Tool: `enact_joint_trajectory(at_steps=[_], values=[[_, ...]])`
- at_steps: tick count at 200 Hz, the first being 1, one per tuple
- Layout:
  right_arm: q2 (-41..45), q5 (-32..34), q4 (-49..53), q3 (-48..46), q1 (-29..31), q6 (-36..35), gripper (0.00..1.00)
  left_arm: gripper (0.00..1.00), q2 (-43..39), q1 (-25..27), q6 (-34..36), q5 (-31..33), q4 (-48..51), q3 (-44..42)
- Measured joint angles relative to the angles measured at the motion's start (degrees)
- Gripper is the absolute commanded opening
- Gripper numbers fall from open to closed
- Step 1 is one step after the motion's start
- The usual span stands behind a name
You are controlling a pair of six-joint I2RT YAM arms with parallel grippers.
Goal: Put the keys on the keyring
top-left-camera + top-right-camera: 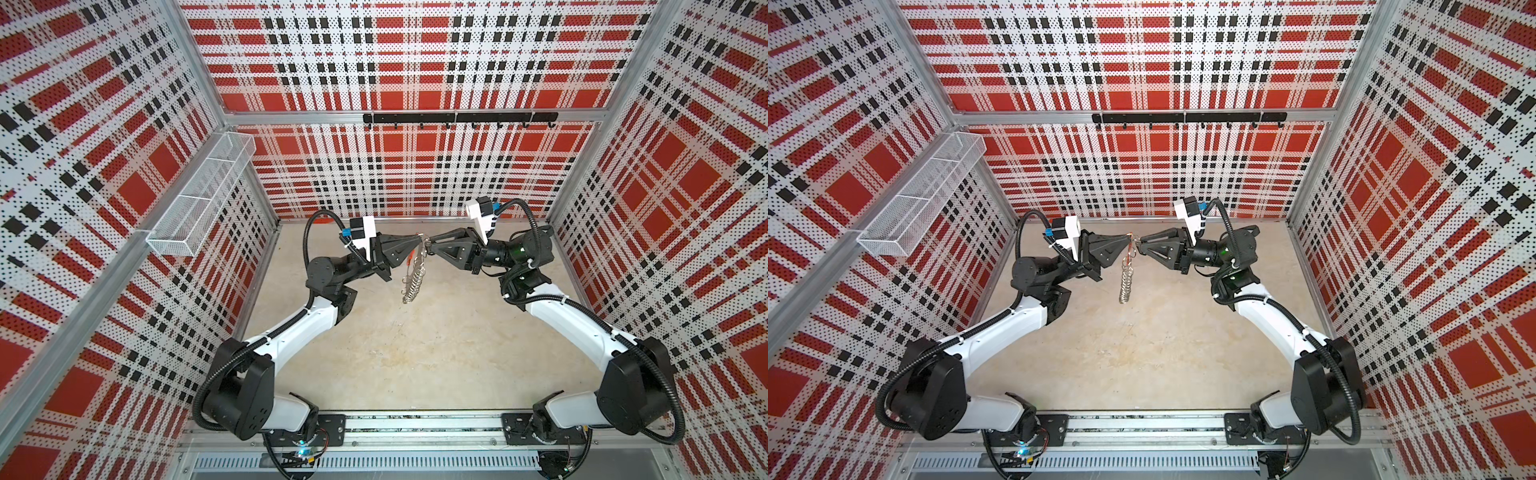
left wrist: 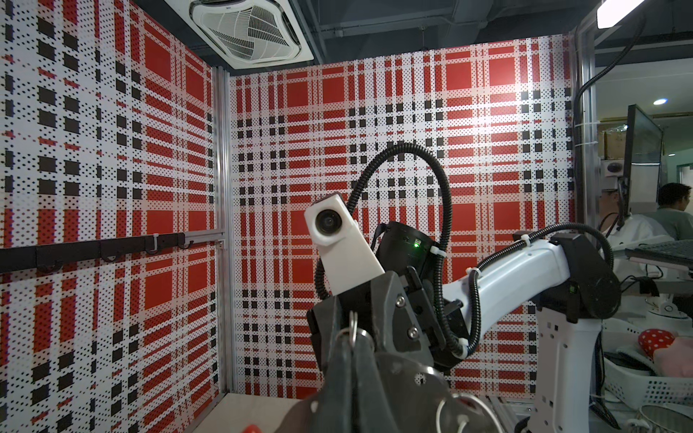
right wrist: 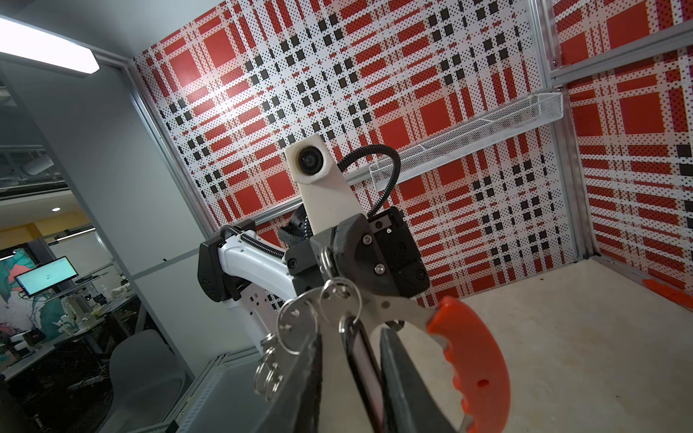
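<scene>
**Left hand** [image 1: 419, 240]: your left hand is raised over the counter [image 1: 395, 357], near the middle of its back edge. Its fingers are pressed fully together on a split ring [image 3: 324, 262] at the top end of the keyring [image 1: 410, 282].

**Keyring:** a grey band with a red grip [image 3: 472, 367] and a row of split rings along its rim. In both top views it hangs from your left hand, clear of the counter.

**Right hand** [image 1: 430, 241]: it meets your left hand tip to tip at the same height. In the right wrist view its fingers [image 3: 300, 382] stand part-way apart.

**Keys** [image 3: 360, 361]: a black tag with a pale window, seen edge-on between the right hand's fingers. It lies close against one finger and a gap shows beside the other. It hangs under a small ring just beside the keyring's band. You cannot tell whether that ring is threaded onto the keyring, and the metal key cannot be picked out for certain.

**Fixtures:** a mesh basket [image 1: 199, 195] on the left wall and a hook rail [image 1: 459, 118] on the back wall.
</scene>
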State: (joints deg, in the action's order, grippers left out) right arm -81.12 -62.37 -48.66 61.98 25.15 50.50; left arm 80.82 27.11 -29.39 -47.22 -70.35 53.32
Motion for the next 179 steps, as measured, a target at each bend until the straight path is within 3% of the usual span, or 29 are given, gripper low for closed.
enact_joint_trajectory(at_steps=[111,179], values=[[1.1,1.1,11.6,1.0,2.1,-9.4,0.05,0.00,1.2,0.4,-0.4,1.6,-1.0,0.1],[0.7,0.6,16.8,3.7,4.0,-12.4,0.02,0.00,1.9,0.7,-1.4,1.9,-5.6,0.1]])
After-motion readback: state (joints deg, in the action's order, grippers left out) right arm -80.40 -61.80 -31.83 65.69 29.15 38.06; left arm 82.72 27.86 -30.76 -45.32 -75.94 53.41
